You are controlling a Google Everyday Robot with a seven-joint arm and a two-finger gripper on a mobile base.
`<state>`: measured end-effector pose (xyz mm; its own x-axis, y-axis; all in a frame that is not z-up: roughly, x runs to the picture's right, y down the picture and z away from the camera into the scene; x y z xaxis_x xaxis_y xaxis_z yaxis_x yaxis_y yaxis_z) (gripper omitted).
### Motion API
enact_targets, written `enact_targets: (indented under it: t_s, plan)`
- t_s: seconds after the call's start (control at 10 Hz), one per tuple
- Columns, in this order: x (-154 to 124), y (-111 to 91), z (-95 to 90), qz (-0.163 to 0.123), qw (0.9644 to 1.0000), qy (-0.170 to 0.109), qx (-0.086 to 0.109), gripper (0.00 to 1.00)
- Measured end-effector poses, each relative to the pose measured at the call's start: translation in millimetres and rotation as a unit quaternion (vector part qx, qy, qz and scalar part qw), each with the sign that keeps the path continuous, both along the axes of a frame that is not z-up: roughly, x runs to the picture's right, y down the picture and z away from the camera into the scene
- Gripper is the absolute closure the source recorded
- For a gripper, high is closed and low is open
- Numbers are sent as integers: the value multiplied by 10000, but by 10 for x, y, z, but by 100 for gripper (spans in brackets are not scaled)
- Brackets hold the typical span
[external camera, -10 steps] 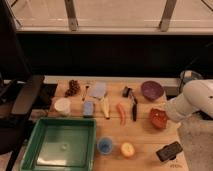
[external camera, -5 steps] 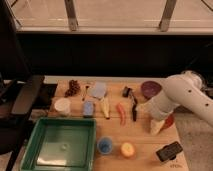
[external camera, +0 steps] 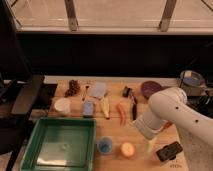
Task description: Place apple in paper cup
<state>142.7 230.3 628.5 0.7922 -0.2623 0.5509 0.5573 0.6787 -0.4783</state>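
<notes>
Counts, largest first:
- 1 table (external camera: 112,155), wooden.
- 1 white arm (external camera: 172,111), coming in from the right over the table's near right part.
- 1 green tray (external camera: 35,145), near left.
- 1 purple bowl (external camera: 150,89), far right.
- 2 cups: 1 paper cup (external camera: 62,105) and 1 blue cup (external camera: 105,145).
- 1 black slab (external camera: 169,150), near right corner.
- 1 banana (external camera: 105,107) and 1 pepper (external camera: 121,113), side by side mid-table.
- 1 apple (external camera: 127,149).

Apple: on the table at the near edge, just right of the blue cup. It lies just left of the claw (external camera: 151,144), with a narrow strip of table between them, so not touching.

Paper cup: upright on the left of the table, just beyond the middle of the tray's far edge, well apart from both apple and claw.

Claw: at the arm's low end, well above the table top between the apple and the black slab. Whether it is open or closed: part open. Nothing is seen held in it.
</notes>
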Motion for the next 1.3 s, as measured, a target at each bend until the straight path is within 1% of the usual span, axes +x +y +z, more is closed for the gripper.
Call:
enact_targets:
  t_s: [0.3, 0.4, 0.5, 0.7, 0.8, 1.0, 1.3]
  plan:
    - [-12, -3, 1, -25, 10000, -9, 11, 25]
    - [-8, 0, 2, -21, 10000, 18, 11, 25]
    - [-34, 21, 20, -31, 10000, 74, -29, 25]
    - [-115, 199, 190, -79, 9997, 148, -204, 25]
    - [-141, 314, 308, -73, 9994, 200, -262, 25]
    - [-181, 493, 485, -48, 9988, 292, -398, 25]
    - [-217, 674, 638, 21, 9978, 366, -559, 25]
